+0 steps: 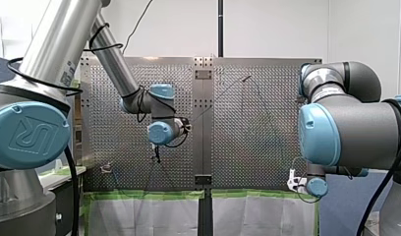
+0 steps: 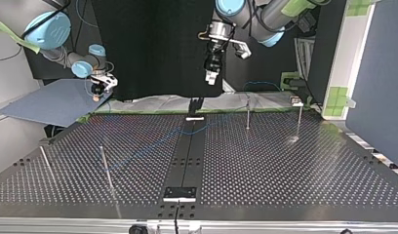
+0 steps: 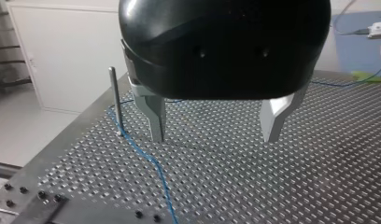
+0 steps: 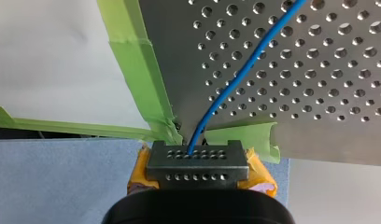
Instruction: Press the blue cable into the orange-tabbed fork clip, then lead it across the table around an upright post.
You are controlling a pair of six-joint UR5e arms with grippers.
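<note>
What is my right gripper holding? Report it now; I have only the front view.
Observer: The right wrist view shows the right gripper shut on the blue cable.
Operator: Now give me the left gripper's fingers.
Observer: The left gripper is open, with nothing between its metal fingers.
Operator: Place the cable by it.
Observer: In the left wrist view the cable lies on the table and passes the foot of an upright post beside one finger.
</note>
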